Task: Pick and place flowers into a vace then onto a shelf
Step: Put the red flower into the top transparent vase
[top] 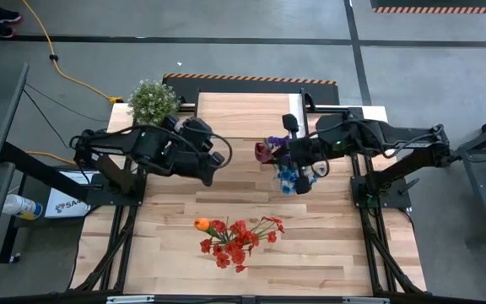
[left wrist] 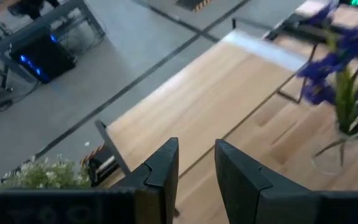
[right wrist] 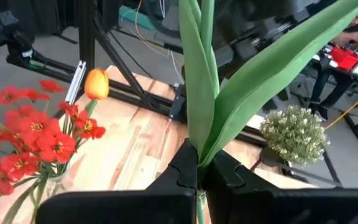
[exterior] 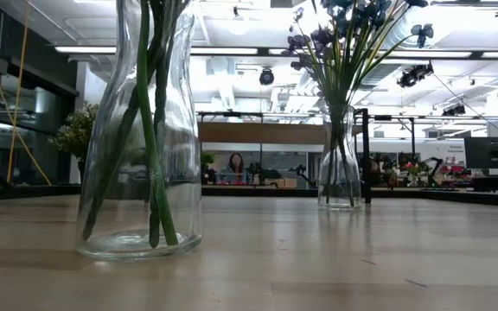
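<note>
Red flowers with one orange bloom (top: pixel 233 239) stand in a glass vase (exterior: pixel 141 130) near the table's near edge; the right wrist view shows these red blooms (right wrist: pixel 33 134) too. Blue and purple flowers (top: pixel 290 176) fill a second vase (exterior: pixel 340 160) at mid-table. My right gripper (top: pixel 287 165) hovers over that vase, shut on a leafy green stem (right wrist: pixel 199 99) whose dark maroon bloom (top: pixel 264 152) points toward the table's left. My left gripper (top: pixel 209 175) hangs open and empty left of centre, its fingers (left wrist: pixel 166 163) facing the shelf (left wrist: pixel 210 93). My right gripper pinches the green stem (right wrist: pixel 199 198) between its two fingers, just below where two long leaves (right wrist: pixel 253 81) branch off. The leaves run on beyond the fingertips. The bloom lies outside the wrist view, and so does the stem's lower end.
The shelf (top: pixel 251 114) with its white strip (top: pixel 375 112) stands along the table's far edge. A bushy potted plant (top: pixel 152 101) sits at the far left corner. Bare planks (top: pixel 167 253) lie around the red-flower vase. A person (exterior: pixel 234 166) sits far behind the table.
</note>
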